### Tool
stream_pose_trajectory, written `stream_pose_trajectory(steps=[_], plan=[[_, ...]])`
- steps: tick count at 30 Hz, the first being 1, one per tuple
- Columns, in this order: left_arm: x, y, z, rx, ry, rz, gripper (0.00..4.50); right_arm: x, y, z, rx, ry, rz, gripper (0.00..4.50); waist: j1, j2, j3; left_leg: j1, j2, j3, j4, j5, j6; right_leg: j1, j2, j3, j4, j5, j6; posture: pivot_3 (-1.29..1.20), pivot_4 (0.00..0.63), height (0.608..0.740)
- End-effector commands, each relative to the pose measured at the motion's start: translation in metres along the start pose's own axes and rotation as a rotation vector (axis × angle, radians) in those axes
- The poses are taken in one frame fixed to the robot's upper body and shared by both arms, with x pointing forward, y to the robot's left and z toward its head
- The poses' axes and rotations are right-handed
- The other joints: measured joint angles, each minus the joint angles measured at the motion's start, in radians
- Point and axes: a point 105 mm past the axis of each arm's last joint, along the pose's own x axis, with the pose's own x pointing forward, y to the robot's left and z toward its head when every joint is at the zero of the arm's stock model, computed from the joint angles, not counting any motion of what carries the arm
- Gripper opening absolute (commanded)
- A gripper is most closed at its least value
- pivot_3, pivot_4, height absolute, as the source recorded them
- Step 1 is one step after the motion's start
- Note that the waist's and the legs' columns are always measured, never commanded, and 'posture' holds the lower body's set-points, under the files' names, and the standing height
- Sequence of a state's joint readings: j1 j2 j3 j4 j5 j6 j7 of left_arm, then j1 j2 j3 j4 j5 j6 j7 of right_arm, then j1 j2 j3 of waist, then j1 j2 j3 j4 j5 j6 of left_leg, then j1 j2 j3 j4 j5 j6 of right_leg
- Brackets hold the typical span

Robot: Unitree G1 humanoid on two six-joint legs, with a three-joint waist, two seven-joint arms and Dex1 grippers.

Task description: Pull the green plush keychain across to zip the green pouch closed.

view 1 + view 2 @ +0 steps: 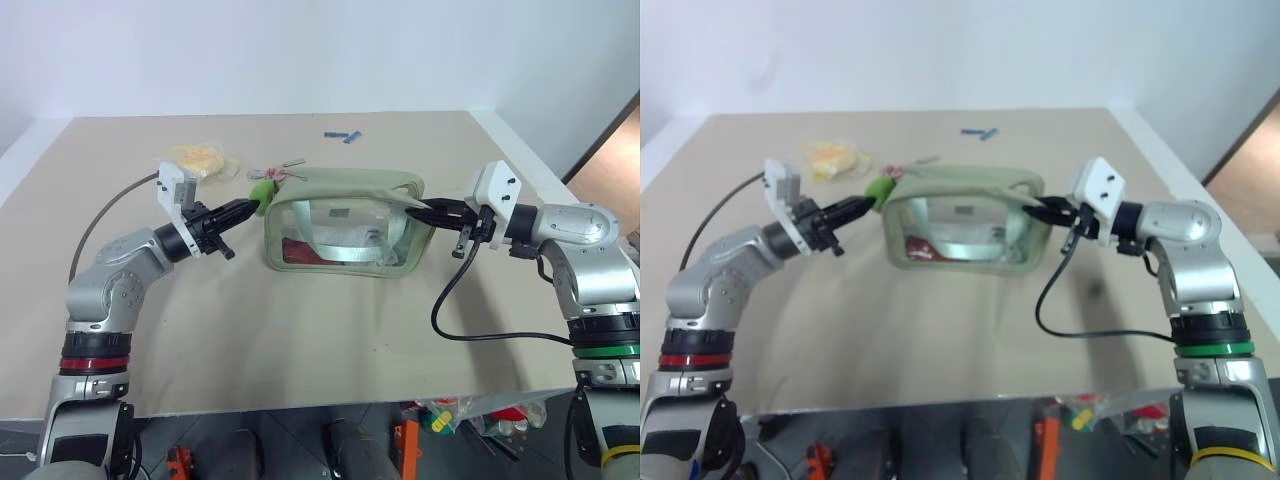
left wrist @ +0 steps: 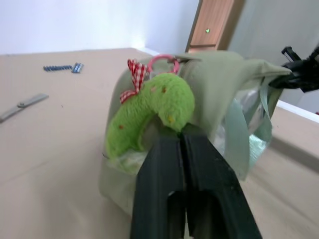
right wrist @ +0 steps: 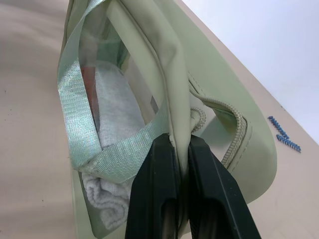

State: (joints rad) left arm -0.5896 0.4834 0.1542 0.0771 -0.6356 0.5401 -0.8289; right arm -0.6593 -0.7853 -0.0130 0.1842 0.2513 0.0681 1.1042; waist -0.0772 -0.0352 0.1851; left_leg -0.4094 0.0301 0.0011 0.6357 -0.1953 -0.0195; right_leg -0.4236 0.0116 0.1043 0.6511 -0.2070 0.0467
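The green pouch [image 1: 340,228] stands upright in the middle of the table, its clear side window facing me and its top zipper open. The green plush keychain [image 2: 149,112], lime green with a red checked bow and a pink ring, hangs at the pouch's left end. My left gripper [image 2: 180,133] is shut on the plush's lower edge; from the head view it reaches in from the left [image 1: 252,207]. My right gripper [image 3: 180,144] is shut on the pouch's fabric edge at its right end [image 1: 418,209], where a green webbing strap [image 3: 82,129] meets the seam.
A yellow crinkly packet [image 1: 200,160] lies behind the left gripper. Small metal pieces [image 1: 288,166] rest behind the pouch, and a blue strip [image 1: 343,135] lies farther back. White cloth and something red sit inside the pouch. A black cable [image 1: 470,330] trails from my right wrist across the table.
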Motion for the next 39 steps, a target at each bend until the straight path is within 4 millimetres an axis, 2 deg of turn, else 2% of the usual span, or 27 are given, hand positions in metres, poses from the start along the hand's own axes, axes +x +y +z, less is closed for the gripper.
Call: stream_pose_trajectory(steps=[1, 5, 8, 11, 14, 16, 20, 25, 26, 27, 31, 36, 37, 39], plan=[[0.003, -0.003, 0.025, 0.058, -0.072, -0.020, 0.02, -0.009, -0.006, 0.009, -0.049, -0.008, -0.030, 0.00, 0.000, 0.000, 0.000, 0.000, 0.000, 0.000, 0.000, 0.000, 0.000, 0.000, 0.000, 0.000, 0.000, 0.000, 0.000, 0.00, 0.150, 0.740], [0.014, -0.022, 0.054, 0.127, -0.118, -0.102, 0.02, -0.010, -0.006, 0.008, -0.051, -0.005, -0.033, 0.00, 0.001, 0.000, 0.000, 0.000, 0.000, 0.000, 0.000, 0.000, 0.000, 0.000, 0.000, 0.000, 0.000, 0.000, 0.000, 0.00, 0.150, 0.740], [0.034, -0.051, 0.080, 0.188, -0.165, -0.218, 0.02, -0.010, -0.006, 0.008, -0.053, -0.001, -0.033, 0.00, 0.003, -0.001, 0.000, -0.002, -0.001, -0.001, 0.001, 0.000, 0.000, 0.000, 0.000, 0.000, 0.000, 0.001, 0.001, 0.00, 0.150, 0.740], [0.054, -0.078, 0.088, 0.221, -0.167, -0.338, 0.02, -0.010, -0.006, 0.006, -0.056, 0.004, -0.034, 0.00, 0.004, 0.000, 0.000, -0.002, -0.002, -0.001, 0.002, 0.000, 0.000, 0.001, -0.001, 0.000, -0.001, 0.001, 0.003, 0.00, 0.150, 0.740], [0.067, -0.095, 0.086, 0.226, -0.145, -0.420, 0.02, -0.009, -0.007, 0.006, -0.063, 0.003, -0.037, 0.00, 0.001, 0.000, 0.000, -0.001, -0.002, 0.000, 0.001, 0.000, 0.000, 0.001, -0.001, 0.002, -0.001, 0.001, 0.003, 0.00, 0.150, 0.740], [0.072, -0.098, 0.079, 0.233, -0.116, -0.438, 0.02, -0.009, -0.007, 0.007, -0.065, 0.003, -0.038, 0.00, 0.000, 0.000, 0.000, -0.001, -0.002, 0.000, 0.001, 0.000, 0.000, 0.000, 0.000, 0.002, -0.001, 0.001, 0.003, 0.00, 0.150, 0.740], [0.078, -0.087, 0.059, 0.229, -0.012, -0.394, 0.02, -0.009, -0.007, 0.009, -0.072, -0.008, -0.045, 0.00, 0.000, 0.000, 0.000, 0.000, -0.001, -0.001, 0.000, 0.000, 0.000, 0.000, 0.001, 0.002, 0.000, 0.000, 0.002, 0.00, 0.150, 0.740], [0.078, -0.072, 0.051, 0.243, 0.057, -0.332, 0.02, -0.007, -0.005, 0.009, -0.073, -0.012, -0.046, 0.00, 0.000, 0.000, 0.000, -0.001, -0.002, 0.000, 0.000, 0.000, 0.000, 0.000, 0.000, 0.003, 0.000, 0.001, 0.003, 0.00, 0.150, 0.740], [0.077, -0.071, 0.050, 0.247, 0.065, -0.332, 0.66, -0.007, -0.005, 0.009, -0.073, -0.013, -0.045, 0.00, 0.000, 0.000, 0.000, -0.001, -0.002, 0.000, 0.000, 0.000, 0.000, 0.000, 0.000, 0.002, 0.000, 0.000, 0.003, 0.00, 0.150, 0.740], [0.076, -0.071, 0.049, 0.250, 0.072, -0.331, 0.89, -0.007, -0.005, 0.009, -0.073, -0.013, -0.045, 0.00, 0.000, 0.000, 0.000, -0.001, -0.002, 0.000, 0.000, 0.000, 0.000, 0.000, 0.000, 0.002, 0.000, 0.000, 0.003, 0.00, 0.150, 0.740], [0.073, -0.070, 0.046, 0.280, 0.096, -0.337, 2.30, -0.005, -0.006, 0.008, -0.074, -0.017, -0.039, 0.00, 0.000, 0.000, 0.000, -0.001, -0.001, 0.000, 0.000, 0.000, 0.000, 0.000, 0.000, 0.002, 0.000, 0.000, 0.003, 0.00, 0.150, 0.740], [0.050, -0.074, 0.043, 0.331, 0.176, -0.382, 4.02, -0.002, -0.006, 0.009, -0.081, -0.021, -0.030, 0.00, -0.004, 0.000, 0.000, 0.000, -0.001, 0.000, 0.000, 0.000, 0.000, 0.000, 0.001, 0.003, 0.000, 0.000, 0.002, 0.00, 0.150, 0.740], [0.044, -0.071, 0.046, 0.351, 0.180, -0.364, 4.33, -0.002, -0.006, 0.009, -0.083, -0.021, -0.030, 0.00, -0.004, 0.000, 0.000, 0.000, -0.001, 0.000, 0.000, 0.000, 0.000, 0.000, 0.001, 0.003, 0.000, 0.000, 0.002, 0.00, 0.150, 0.740], [0.031, -0.064, 0.051, 0.385, 0.183, -0.316, 4.47, -0.002, -0.006, 0.010, -0.085, -0.022, -0.029, 0.00, -0.005, 0.000, 0.000, 0.000, -0.001, 0.000, 0.000, 0.000, 0.000, 0.000, 0.001, 0.002, 0.000, 0.000, 0.002, 0.00, 0.150, 0.740]])
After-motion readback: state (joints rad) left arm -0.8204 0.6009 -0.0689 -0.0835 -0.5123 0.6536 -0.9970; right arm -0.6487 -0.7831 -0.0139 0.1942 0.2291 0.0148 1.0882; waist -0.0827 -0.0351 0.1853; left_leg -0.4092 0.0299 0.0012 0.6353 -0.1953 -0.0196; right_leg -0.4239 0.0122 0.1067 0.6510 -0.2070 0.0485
